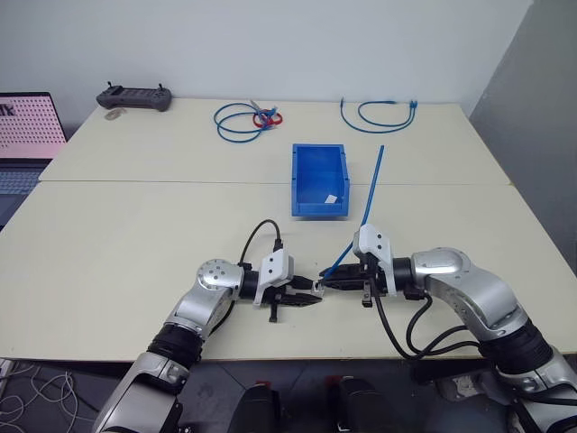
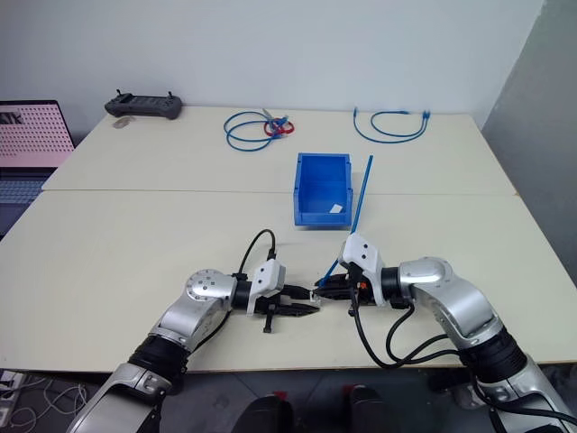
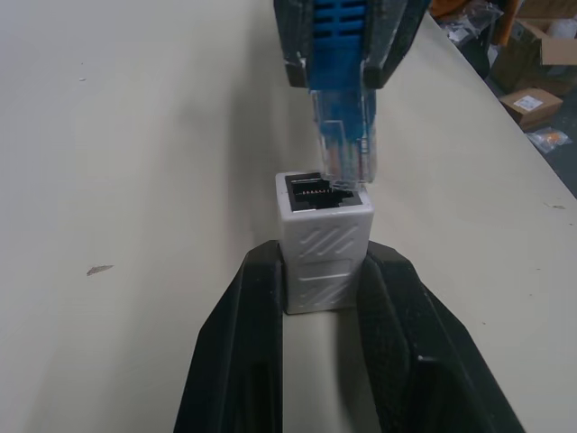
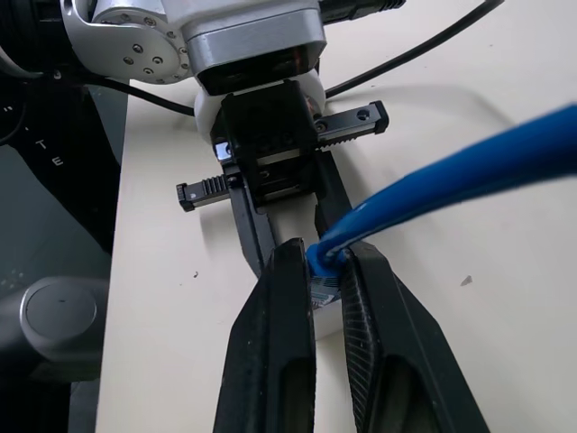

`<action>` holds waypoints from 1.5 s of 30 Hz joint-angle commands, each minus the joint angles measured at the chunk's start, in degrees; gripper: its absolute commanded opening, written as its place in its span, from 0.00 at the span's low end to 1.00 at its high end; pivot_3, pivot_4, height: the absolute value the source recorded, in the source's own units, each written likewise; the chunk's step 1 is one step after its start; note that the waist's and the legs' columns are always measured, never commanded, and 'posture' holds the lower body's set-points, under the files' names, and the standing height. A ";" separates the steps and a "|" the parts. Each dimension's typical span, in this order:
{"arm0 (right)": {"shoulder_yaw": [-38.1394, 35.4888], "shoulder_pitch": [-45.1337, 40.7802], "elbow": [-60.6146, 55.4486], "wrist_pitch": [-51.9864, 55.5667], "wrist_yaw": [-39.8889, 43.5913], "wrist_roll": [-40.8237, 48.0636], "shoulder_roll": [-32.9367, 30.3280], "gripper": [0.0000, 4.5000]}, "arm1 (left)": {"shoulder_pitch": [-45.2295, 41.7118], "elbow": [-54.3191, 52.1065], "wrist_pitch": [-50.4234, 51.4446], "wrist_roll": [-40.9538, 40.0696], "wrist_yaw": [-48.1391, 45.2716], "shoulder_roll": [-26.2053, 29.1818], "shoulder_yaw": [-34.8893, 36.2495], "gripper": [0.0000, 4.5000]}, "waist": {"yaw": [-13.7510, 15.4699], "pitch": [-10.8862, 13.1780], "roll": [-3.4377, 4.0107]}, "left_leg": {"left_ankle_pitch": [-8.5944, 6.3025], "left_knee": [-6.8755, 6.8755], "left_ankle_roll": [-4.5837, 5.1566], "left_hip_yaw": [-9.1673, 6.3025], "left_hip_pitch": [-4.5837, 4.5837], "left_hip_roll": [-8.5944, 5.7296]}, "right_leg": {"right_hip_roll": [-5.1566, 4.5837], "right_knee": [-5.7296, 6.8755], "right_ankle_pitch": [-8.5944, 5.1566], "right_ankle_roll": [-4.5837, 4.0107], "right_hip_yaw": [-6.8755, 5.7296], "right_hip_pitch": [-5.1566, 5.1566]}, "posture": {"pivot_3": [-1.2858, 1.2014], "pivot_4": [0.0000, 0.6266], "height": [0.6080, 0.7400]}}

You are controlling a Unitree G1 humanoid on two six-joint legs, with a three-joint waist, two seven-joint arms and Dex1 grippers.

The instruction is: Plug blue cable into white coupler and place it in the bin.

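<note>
Left pincer point(image 1: 306, 297) is clamped narrow on the white coupler point(image 3: 325, 239), holding it by its back half with the dark socket end free and facing the other arm. Right pincer point(image 1: 330, 282) is closed tight on the blue cable point(image 1: 373, 187) just behind its clear plug point(image 3: 343, 135); the rest of the cable sticks up and away over the surface point(image 1: 135, 234), its far end near the right side of the bin point(image 1: 319, 180). In the left wrist view the plug tip sits right at the socket mouth, touching or just at its rim, not seated, and it looks slightly off to one side of the opening. Both pincers meet tip to tip low over the near edge of the surface, well short of the bin. Step in hand: mating plug to coupler, insertion not yet done. Next move likely needs the right pincer to square the plug with the socket and push straight in while the left holds firm, until it seats. Risk: the plug catching on the rim or the coupler slipping back in the grip. After that, the joined pair has to go forward into the bin, which already holds a small white bit point(image 1: 332, 198). Spare blue cable loops point(image 1: 243, 120) lie at the far side.
</note>
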 commanded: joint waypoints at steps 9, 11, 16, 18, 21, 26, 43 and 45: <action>1.86 -0.41 1.38 -4.13 3.51 -4.23 0.52 0.03 | 1.52 -2.39 1.19 0.66 -0.10 0.99 0.02 0.18 | -0.06 0.00 0.01 | 0.00 0.00 0.00 -0.01 0.02 0.01 | 0.00 0.03 0.00 -0.01 0.00 0.00 | 0.52 0.24 1.00; 2.39 -0.32 2.21 -5.39 3.86 -5.37 0.86 0.03 | 1.54 -2.53 1.28 0.70 -0.05 0.94 0.00 0.18 | -0.07 -0.02 0.01 | 0.00 0.00 0.00 0.00 0.04 0.01 | 0.02 0.03 -0.01 -0.01 0.00 0.01 | 0.52 0.24 1.00; 3.01 -0.59 3.82 -6.73 3.99 -6.77 2.39 0.03 | 1.77 -2.61 1.10 0.95 -0.08 1.12 0.02 0.18 | -0.12 -0.05 0.00 | 0.00 0.00 0.00 0.01 0.09 0.02 | 0.03 0.06 -0.01 -0.01 0.01 0.04 | 0.52 0.24 1.00; 3.20 -0.62 4.23 -7.13 4.12 -7.18 2.73 0.03 | 1.85 -2.70 1.12 1.01 -0.17 1.20 0.07 0.18 | -0.15 -0.05 0.00 | 0.00 0.00 0.00 0.02 0.10 0.02 | 0.03 0.07 0.00 -0.02 0.02 0.04 | 0.52 0.24 1.00; 3.70 -0.74 5.08 -7.95 4.64 -7.67 2.94 0.03 | 1.89 -2.85 1.25 1.01 -0.21 1.27 0.15 0.18 | -0.25 -0.06 0.00 | 0.00 0.00 0.00 0.02 0.13 0.03 | 0.03 0.12 0.00 -0.04 0.03 0.04 | 0.52 0.24 1.00; 4.97 -0.75 6.73 -12.05 7.14 -10.26 1.61 0.03 | 1.84 -2.95 1.40 0.99 -0.16 1.34 0.21 0.18 | -0.25 -0.07 0.00 | 0.00 0.00 0.00 0.02 0.19 0.04 | 0.05 0.21 -0.02 -0.06 0.04 0.05 | 0.52 0.24 1.00; 9.39 -4.93 19.48 -31.21 20.17 -16.57 3.85 0.03 | 1.62 -2.96 1.45 1.11 -0.69 1.82 0.24 0.18 | -0.27 -0.17 0.02 | 0.00 -0.01 0.00 0.12 0.38 0.05 | 0.08 0.30 0.00 -0.15 0.04 0.13 | 0.52 0.24 1.00; 9.72 -5.54 20.60 -31.88 21.52 -16.91 4.17 0.03 | 1.95 -3.15 1.34 1.07 -0.72 2.02 0.30 0.18 | -0.27 -0.18 0.02 | 0.00 -0.01 0.00 0.12 0.40 0.06 | 0.08 0.31 0.00 -0.18 0.04 0.13 | 0.52 0.24 1.00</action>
